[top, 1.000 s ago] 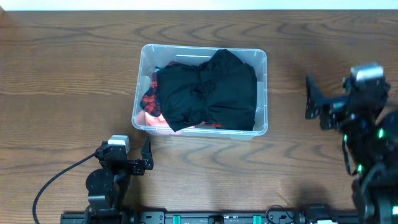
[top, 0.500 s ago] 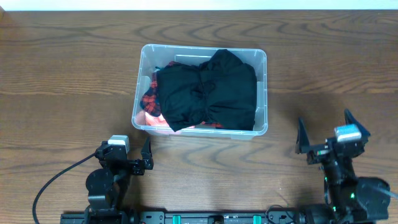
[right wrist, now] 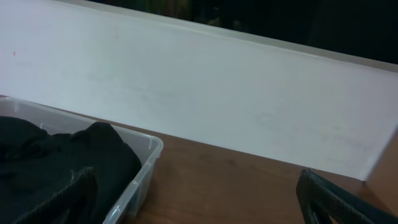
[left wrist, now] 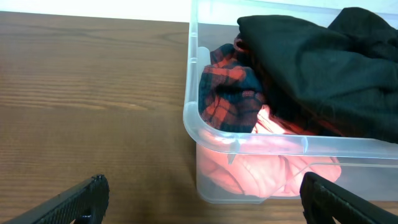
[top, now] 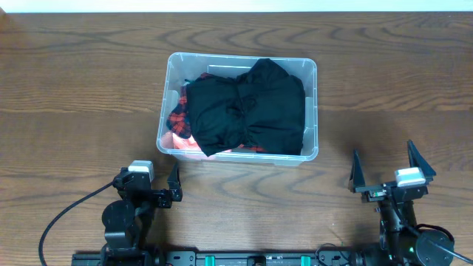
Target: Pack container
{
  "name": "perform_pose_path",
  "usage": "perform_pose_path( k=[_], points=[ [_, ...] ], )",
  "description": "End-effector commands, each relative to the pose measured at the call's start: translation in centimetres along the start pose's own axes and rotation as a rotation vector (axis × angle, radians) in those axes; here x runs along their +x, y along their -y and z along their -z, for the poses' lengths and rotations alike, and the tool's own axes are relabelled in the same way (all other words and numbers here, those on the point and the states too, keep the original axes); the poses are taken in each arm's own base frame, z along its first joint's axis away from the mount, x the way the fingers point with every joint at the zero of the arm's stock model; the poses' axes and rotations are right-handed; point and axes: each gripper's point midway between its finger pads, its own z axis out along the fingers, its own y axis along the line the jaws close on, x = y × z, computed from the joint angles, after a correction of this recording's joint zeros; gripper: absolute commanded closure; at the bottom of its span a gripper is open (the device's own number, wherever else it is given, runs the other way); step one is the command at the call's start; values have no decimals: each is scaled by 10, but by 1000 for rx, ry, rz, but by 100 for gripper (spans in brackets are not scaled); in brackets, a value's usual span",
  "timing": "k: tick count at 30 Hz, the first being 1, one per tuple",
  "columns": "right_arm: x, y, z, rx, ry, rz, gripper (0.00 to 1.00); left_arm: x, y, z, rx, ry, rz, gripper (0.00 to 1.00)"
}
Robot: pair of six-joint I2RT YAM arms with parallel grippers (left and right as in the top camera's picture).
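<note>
1. Right tool [top: 383,159] has come down from the far right side to the near edge of the worktop [top: 74,89]. Nothing else has moved. Its two fingers are wide apart and hold nothing.
2. The left tool [top: 146,179] sits at the near edge too. Its fingers are also wide apart and empty.
3. The container [top: 313,89] lies farther away than both tools, near the middle of the worktop. Its long side runs left to right.
4. The left tool is nearer to it. The near left corner is just ahead of that tool, a little to its right. The right tool is well apart from it, so the container lies ahead and to its left.
5. Inside, a pink cloth [top: 181,142] and a red check cloth [top: 177,118] sit at the left end. Black clothes [top: 247,107] lie on top and rise above the rim.
6. I think the packing is about done. If the pile needs a push down, the left arm has the shorter way, forward and over the near wall.
</note>
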Motion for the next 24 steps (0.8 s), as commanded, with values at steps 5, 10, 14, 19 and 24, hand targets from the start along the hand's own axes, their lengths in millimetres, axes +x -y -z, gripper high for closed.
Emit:
perform_pose_path(
  k=[5,10,14,19,24],
  points=[
    [43,-7,-9,-19,-77,-75,1,10,-3,-3,-11,-24,-6,2],
    [68,-11,-15,-24,-110,-117,1,10,-3,-3,-11,-24,-6,2],
    [83,-14,-17,-29,-126,-125,1,10,-3,-3,-11,-24,-6,2],
    [94,-16,-18,-33,-145,-126,1,10,-3,-3,-11,-24,-6,2],
    [108,-17,-19,-35,-173,-128,1,10,-3,-3,-11,-24,-6,2]
  ],
)
